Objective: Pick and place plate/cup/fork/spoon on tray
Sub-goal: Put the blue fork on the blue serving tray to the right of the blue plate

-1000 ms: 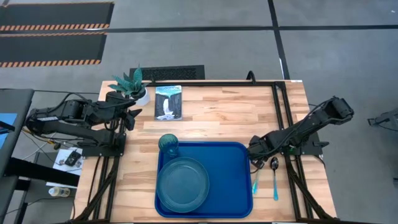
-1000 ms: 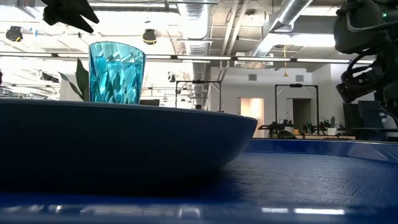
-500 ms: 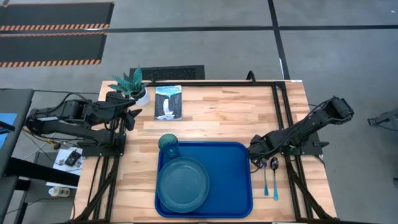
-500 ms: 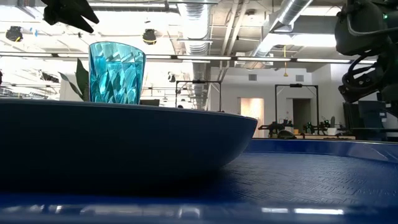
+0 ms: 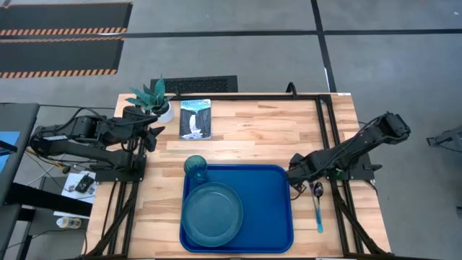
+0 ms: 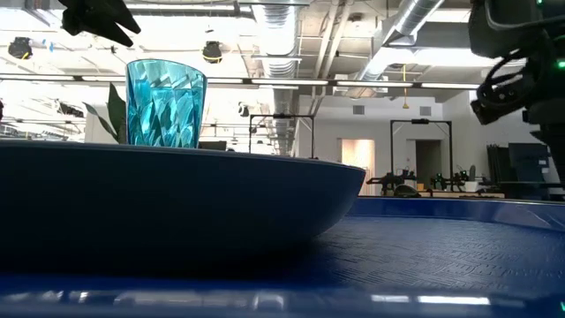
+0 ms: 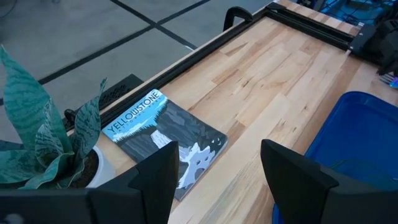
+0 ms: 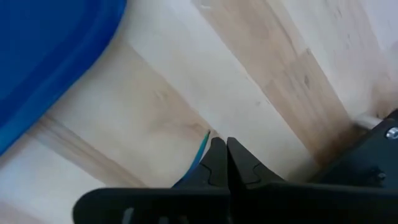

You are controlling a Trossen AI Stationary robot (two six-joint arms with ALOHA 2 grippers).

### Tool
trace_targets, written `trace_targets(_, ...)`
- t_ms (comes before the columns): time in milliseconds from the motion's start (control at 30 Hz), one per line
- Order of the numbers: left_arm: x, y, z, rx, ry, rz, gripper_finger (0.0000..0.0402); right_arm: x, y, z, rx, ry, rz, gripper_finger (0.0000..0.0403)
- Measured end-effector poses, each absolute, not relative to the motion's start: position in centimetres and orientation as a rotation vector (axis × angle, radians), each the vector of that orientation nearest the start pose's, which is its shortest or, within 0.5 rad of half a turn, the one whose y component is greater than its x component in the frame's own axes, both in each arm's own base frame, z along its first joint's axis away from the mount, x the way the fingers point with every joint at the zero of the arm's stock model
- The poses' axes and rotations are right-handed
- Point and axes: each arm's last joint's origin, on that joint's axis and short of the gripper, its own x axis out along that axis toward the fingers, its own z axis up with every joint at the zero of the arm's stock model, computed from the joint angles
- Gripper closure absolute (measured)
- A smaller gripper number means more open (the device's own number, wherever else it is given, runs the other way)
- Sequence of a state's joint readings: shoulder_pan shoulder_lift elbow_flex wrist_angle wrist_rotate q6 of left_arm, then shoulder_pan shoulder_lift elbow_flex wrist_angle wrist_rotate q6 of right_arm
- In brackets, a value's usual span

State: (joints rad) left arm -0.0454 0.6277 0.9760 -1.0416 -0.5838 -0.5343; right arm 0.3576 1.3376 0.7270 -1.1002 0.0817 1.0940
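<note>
The blue tray point(image 5: 274, 217) lies on the wooden table, with the teal plate point(image 5: 211, 214) and the teal cup point(image 5: 195, 167) standing on it. The spoon point(image 5: 318, 209) lies flat on the table to the right of the tray. My right gripper point(image 5: 299, 179) stands between the tray's right rim and the spoon, pointing down and shut on the fork. The fork's light-blue neck and handle show beside the spoon. My left gripper point(image 7: 217, 180) hangs open above the table's far left, near the potted plant. My right gripper pinches the fork between its two shut fingers, coming from above and pointing down. A thin strip of the light-blue handle point(image 8: 200, 149) runs along beside the fingertips. The fingers hide the place of contact.
A potted plant point(image 5: 150, 101) and a printed booklet point(image 5: 195, 119) sit at the far left of the table. Black frame rails point(image 5: 326, 130) run along the right side. Bare wood lies between the booklet and the right rails.
My right gripper has risen a little. The fork first lay on the table beside the tray's right rim. It then shifted toward the spoon, and it still shows, right beside the spoon, in the high view. The spoon has kept its place.
</note>
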Motion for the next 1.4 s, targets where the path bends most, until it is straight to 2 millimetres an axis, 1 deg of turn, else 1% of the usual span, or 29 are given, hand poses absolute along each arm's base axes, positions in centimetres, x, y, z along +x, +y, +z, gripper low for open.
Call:
trace_targets(300, 8.7, 1.2, 34.0, -0.286, 0.508, 0.675, 0.0187, 17.9, 6.4, 18.8, 0.437, 1.506, -0.661, 0.0402)
trace_targets(833, 8.7, 1.2, 34.0, -0.286, 0.508, 0.675, 0.0187, 20.1, 7.3, 22.5, 0.437, 1.430, -0.483, 0.0403)
trace_targets(1000, 8.7, 1.2, 34.0, -0.286, 0.508, 0.675, 0.0187, 20.7, 7.5, 23.9, 0.430, 1.396, -0.418, 0.0403)
trace_targets(1133, 8.7, 1.2, 34.0, -0.286, 0.508, 0.674, 0.0187, 21.2, 7.8, 24.9, 0.442, 1.391, -0.329, 0.0403)
trace_targets(1300, 8.7, 1.2, 34.0, -0.286, 0.508, 0.675, 0.0187, 21.5, 8.2, 25.4, 0.476, 1.400, -0.235, 0.0403)
trace_targets(1400, 8.7, 1.2, 34.0, -0.287, 0.508, 0.675, 0.0187, 22.0, 8.3, 25.6, 0.500, 1.363, -0.177, 0.0403)
